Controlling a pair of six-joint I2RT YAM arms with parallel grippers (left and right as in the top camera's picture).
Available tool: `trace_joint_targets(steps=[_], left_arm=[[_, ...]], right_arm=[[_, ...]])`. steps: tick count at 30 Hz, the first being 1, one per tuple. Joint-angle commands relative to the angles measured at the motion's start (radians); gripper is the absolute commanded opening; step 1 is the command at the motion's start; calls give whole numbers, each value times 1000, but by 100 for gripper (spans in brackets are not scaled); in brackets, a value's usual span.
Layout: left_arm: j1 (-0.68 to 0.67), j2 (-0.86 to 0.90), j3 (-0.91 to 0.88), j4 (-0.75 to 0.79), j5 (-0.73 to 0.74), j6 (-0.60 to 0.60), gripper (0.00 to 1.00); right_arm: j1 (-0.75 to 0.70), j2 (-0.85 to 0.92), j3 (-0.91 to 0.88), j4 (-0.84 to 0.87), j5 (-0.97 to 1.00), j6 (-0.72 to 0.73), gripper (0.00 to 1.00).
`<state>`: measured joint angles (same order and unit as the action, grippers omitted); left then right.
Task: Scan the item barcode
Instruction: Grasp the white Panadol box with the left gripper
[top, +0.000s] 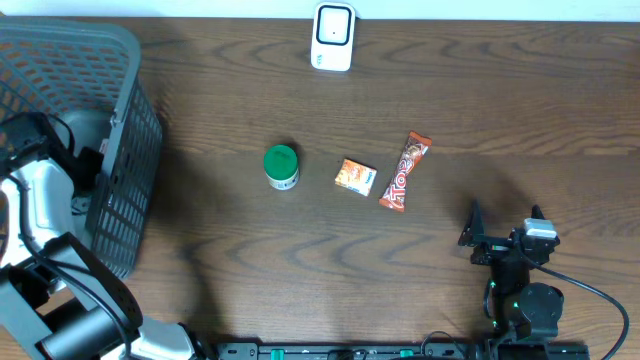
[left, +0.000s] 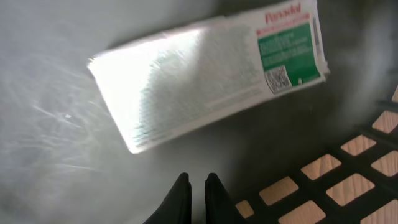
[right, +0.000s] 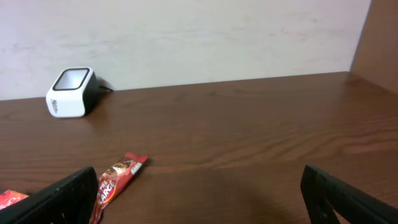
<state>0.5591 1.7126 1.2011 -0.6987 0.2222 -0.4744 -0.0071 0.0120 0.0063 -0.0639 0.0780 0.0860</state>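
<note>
Because the left pincer (left: 196, 182) is shut on nothing, the box (left: 205, 81) at twelve o'clock may go ungrasped; right pincer (right: 199, 190) wide open, empty.

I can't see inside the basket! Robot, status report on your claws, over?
Left claw shut, empty, apart from flat white-and-green packet in grey plastic basket. Right claw open, empty. Nothing blocking white box-shaped scanner.

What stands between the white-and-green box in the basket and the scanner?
The basket's lattice wall: the box lies inside it, so it must be lifted over. Past the wall, bare table leads to the scanner.
</note>
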Motion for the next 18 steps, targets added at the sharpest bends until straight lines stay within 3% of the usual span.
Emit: trace_joint_targets(steps=[1, 7, 18], left_arm=[[-21, 37, -6, -2, 21, -19, 8], [-21, 135, -6, -12, 8, -29, 8], [-21, 182, -6, -37, -305, -127, 8]], right_arm=[[2, -5, -1, -4, -1, -13, 99], [2, -5, -1, -4, -2, -13, 99], [2, -5, -1, -4, -1, -13, 99]])
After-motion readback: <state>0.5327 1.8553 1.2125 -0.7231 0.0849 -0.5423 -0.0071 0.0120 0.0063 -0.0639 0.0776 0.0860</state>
